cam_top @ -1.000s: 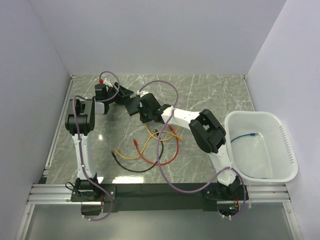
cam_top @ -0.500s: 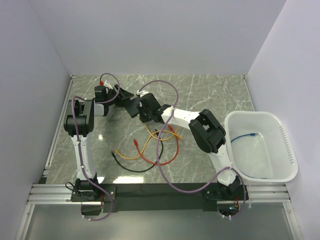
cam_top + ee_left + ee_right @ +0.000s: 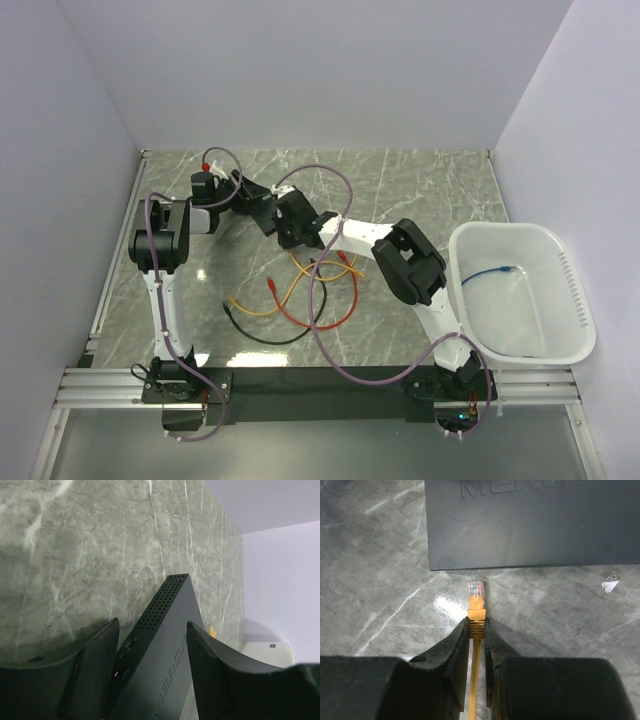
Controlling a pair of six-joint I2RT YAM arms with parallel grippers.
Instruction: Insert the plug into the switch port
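The left claw (image 3: 152, 630) is clamping the flat matte-black switch box (image 3: 262, 208) far left on the surface (image 3: 430, 190). The right claw (image 3: 476, 625) is pinching a clear-tipped orange plug (image 3: 476, 592) just beside it. Nearer, coloured cables (image 3: 285, 305) are lying loose; a white tub (image 3: 575, 300) at right is holding a blue cable (image 3: 495, 271).

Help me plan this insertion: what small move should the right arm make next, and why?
Probably ease the right gripper forward. It pinches the orange plug by its boot, tip aimed at the switch across a short gap, while the left gripper clamps the switch. No socket shows here, so alignment may need checking.
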